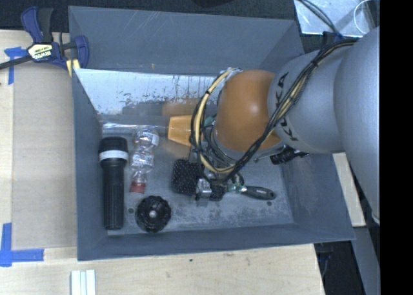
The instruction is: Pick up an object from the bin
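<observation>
Bin (87,158) of grey metal, arm (322,106) reaching in from right. Gripper (208,187) low over floor centre, just beside black nubbed block (184,176); open or closed cannot be told. Black round knob (153,213) lies to its left.

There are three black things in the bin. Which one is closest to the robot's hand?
The bumpy black block, right beside the gripper. The long black tube and round black knob lie farther left.
</observation>
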Robot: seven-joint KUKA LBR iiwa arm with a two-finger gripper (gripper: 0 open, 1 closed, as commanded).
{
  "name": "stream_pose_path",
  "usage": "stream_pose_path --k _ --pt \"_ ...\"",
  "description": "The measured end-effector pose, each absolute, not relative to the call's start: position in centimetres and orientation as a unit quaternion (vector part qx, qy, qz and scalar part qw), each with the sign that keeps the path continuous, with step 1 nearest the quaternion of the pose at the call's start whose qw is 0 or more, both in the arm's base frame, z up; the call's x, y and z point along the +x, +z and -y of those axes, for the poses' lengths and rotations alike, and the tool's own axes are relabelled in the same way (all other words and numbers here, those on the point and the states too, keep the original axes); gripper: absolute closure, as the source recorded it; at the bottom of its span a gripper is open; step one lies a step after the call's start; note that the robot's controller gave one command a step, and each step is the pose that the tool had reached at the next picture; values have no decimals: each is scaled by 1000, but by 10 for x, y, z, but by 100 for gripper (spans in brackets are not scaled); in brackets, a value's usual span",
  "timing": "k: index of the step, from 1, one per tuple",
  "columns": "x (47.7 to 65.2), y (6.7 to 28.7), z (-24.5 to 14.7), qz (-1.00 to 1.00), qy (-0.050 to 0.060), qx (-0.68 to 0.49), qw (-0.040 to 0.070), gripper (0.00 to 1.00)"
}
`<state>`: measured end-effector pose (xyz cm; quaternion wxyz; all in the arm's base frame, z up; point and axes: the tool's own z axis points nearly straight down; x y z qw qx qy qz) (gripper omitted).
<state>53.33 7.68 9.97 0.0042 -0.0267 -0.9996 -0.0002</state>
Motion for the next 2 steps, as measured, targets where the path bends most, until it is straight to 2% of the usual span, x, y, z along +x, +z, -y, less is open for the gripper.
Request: stream_pose_path --k 1,2 --pt "532 72 -41 962 -4 -271 -10 0" --pt "555 75 -45 998 2 -61 2 100"
